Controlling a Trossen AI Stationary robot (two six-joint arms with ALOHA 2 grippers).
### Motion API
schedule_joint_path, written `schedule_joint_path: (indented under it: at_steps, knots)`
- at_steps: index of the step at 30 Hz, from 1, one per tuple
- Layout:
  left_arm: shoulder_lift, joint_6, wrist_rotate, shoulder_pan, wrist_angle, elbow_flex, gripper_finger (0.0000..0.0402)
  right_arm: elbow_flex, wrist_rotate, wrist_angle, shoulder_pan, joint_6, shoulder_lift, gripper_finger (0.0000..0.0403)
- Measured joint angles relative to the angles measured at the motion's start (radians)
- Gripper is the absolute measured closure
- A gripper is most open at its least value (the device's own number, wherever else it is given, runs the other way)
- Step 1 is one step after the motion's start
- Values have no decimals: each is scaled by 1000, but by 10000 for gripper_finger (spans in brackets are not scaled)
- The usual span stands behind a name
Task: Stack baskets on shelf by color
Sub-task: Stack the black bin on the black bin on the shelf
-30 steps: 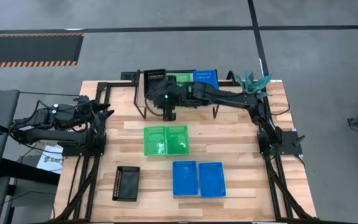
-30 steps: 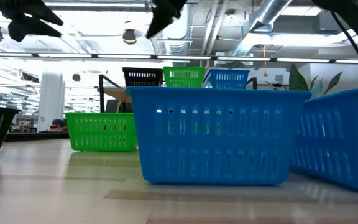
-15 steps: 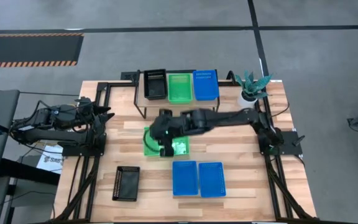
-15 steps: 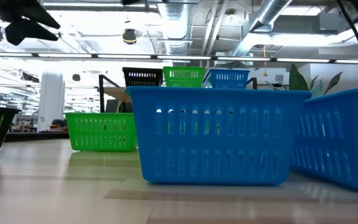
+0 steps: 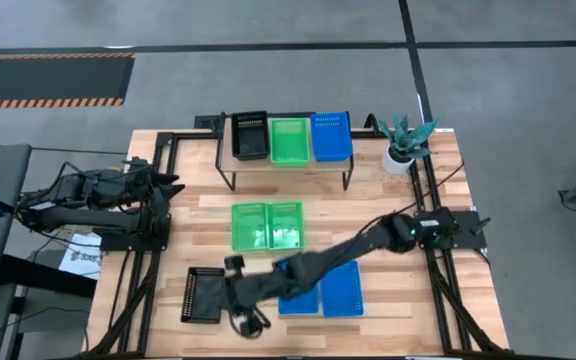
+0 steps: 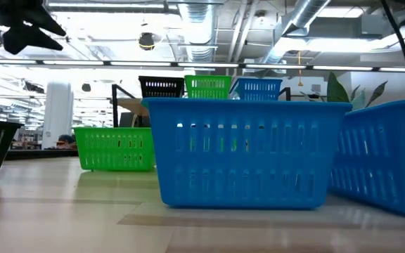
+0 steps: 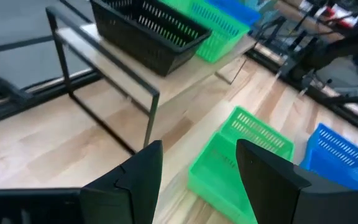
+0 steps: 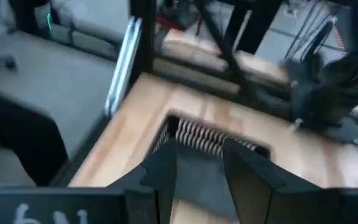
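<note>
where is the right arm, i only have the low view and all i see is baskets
Observer: From above, the right gripper is stretched across the front of the table, beside the lone black basket.
Operator: is it holding anything
Observer: No. In its wrist view the fingers stand apart with nothing between them, above that black basket.
Operator: how full is the shelf
Observer: The shelf carries one black basket, one green basket and one blue basket, side by side.
Operator: and the left arm
Observer: The left gripper is open at the table's left edge, away from the baskets.
</note>
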Motion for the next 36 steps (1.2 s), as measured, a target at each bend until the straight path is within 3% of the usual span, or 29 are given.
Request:
schedule_joint_path:
  at_steps: [9,14,19,25,36]
  knots:
    - [14,-155,6,0,-108,-7,209,0,-2,306,37,-5,173,251]
    - [15,-240,50,0,-152,-15,209,4,2,342,38,38,206,253]
    - [16,-311,107,0,-151,-105,209,1,9,323,29,73,236,262]
    - [50,-339,241,0,-41,-225,219,2,11,244,23,106,240,270]
    - [273,-319,322,-24,61,-246,272,8,9,97,40,123,147,272]
